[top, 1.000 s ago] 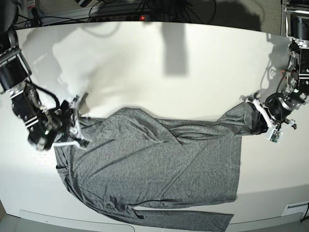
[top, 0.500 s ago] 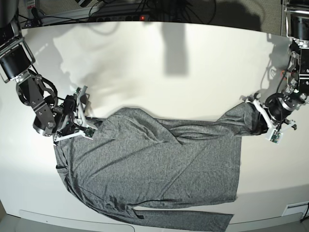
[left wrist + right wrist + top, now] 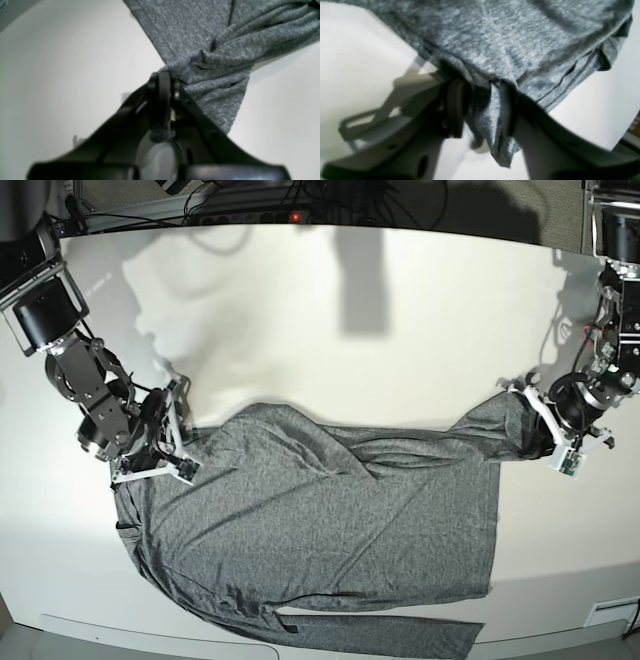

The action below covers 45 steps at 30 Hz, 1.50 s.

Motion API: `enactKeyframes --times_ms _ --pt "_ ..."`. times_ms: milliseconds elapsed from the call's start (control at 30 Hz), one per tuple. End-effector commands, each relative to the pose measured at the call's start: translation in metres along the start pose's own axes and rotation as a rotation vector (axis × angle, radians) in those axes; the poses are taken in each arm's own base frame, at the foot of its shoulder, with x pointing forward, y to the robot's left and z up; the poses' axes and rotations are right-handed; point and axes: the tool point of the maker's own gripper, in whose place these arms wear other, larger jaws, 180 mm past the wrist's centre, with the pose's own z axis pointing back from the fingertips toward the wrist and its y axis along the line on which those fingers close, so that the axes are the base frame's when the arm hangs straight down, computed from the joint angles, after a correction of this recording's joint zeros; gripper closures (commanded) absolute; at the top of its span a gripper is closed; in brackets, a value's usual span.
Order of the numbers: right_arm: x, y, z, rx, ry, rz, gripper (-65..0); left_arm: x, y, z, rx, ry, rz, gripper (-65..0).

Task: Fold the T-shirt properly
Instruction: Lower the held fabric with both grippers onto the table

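The grey speckled T-shirt [image 3: 320, 520] lies spread on the white table [image 3: 350, 330], with one long sleeve along the front edge. My left gripper [image 3: 533, 428] is at the shirt's right upper corner. In the left wrist view the left gripper [image 3: 163, 76] is shut on a bunched fold of the T-shirt [image 3: 200, 30]. My right gripper [image 3: 178, 442] is at the shirt's left upper corner. In the right wrist view the right gripper [image 3: 481, 100] has its jaws still apart, with a hanging fold of the T-shirt [image 3: 507, 37] between the fingers [image 3: 455, 110].
Cables and a power strip [image 3: 250, 210] run behind the table's back edge. The sleeve [image 3: 400, 635] reaches the table's front edge. Bare white tabletop lies behind the shirt.
My right arm has turned and its gripper has slid onto the shirt's left corner, its jaws narrowing around the cloth. The left gripper and the shirt's right corner have not moved.
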Motion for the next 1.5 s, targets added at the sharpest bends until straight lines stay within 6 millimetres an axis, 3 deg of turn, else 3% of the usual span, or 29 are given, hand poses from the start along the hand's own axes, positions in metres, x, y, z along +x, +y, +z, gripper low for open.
enactKeyframes --times_ms 0,133,600,733,833,1167,1467 --pt "-0.003 -0.006 0.002 -0.007 0.012 0.004 -14.3 0.020 0.012 0.003 0.021 -0.058 -0.010 0.0" --pt "-0.001 -0.010 0.004 -0.014 0.007 0.002 0.0 0.017 0.013 0.003 0.022 -0.039 -0.011 0.0" --pt "0.002 -0.070 0.050 -0.080 -0.116 -0.089 0.0 0.017 0.013 0.003 0.022 -0.037 -0.012 0.0" --pt "0.012 -0.080 0.054 -0.098 -0.140 -0.089 0.0 0.017 0.013 0.003 0.022 -0.037 -0.012 0.0" --pt "0.017 -0.080 0.052 -0.096 -0.151 -0.100 0.0 0.018 0.014 0.003 0.023 -0.039 -0.013 0.0" --pt "0.006 -0.121 0.042 -0.143 -0.118 -0.259 0.0 0.022 0.014 0.003 0.025 -0.060 -0.020 0.0" --pt "-0.025 -0.112 0.013 -0.098 -0.084 -0.378 0.0 0.031 0.020 0.002 0.052 -0.086 -0.058 0.0"
